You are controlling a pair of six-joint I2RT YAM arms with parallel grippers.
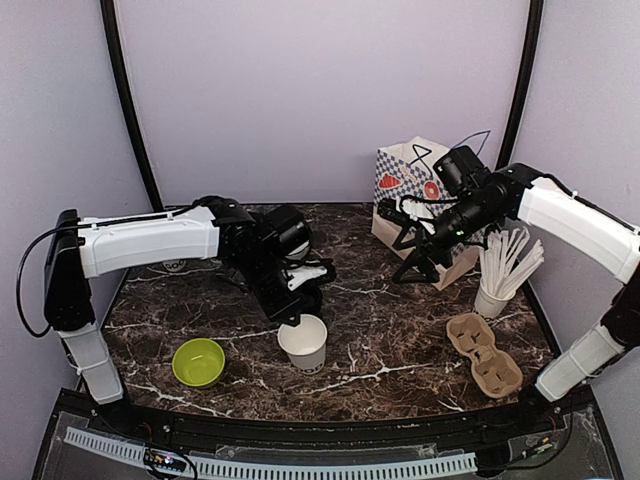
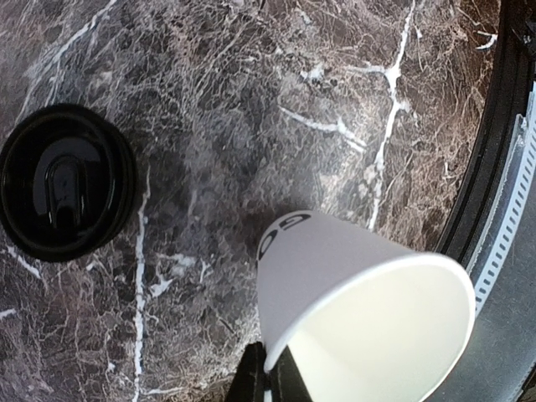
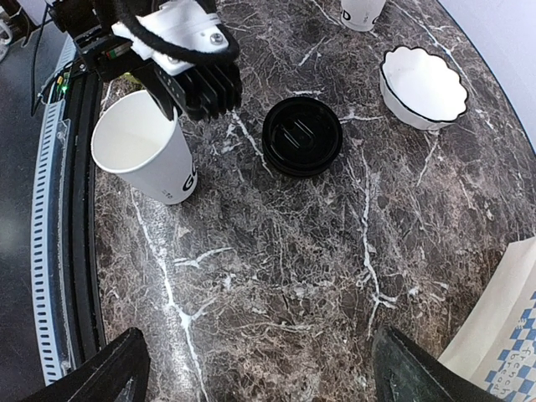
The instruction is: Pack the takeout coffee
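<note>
A white paper coffee cup [image 1: 303, 343] with black lettering stands open-topped, with no lid on it, near the front middle of the marble table. My left gripper [image 1: 298, 318] is shut on its far rim [image 2: 270, 377], one finger inside the cup [image 2: 352, 318] and one outside. Its round black lid [image 2: 63, 180] lies flat on the table beside the cup [image 3: 142, 159]; the right wrist view shows the lid [image 3: 301, 136] too. My right gripper [image 1: 405, 248] hangs open over bare table in front of the paper bag, nothing between its fingers [image 3: 260, 368].
A printed paper bag [image 1: 415, 180] stands at the back right. A white cup of straws [image 1: 500, 275] and a cardboard cup carrier [image 1: 484, 354] sit on the right. A green bowl [image 1: 198, 361] is front left. A white scalloped bowl [image 3: 423, 86] and another white cup [image 3: 362, 10] lie beyond the lid.
</note>
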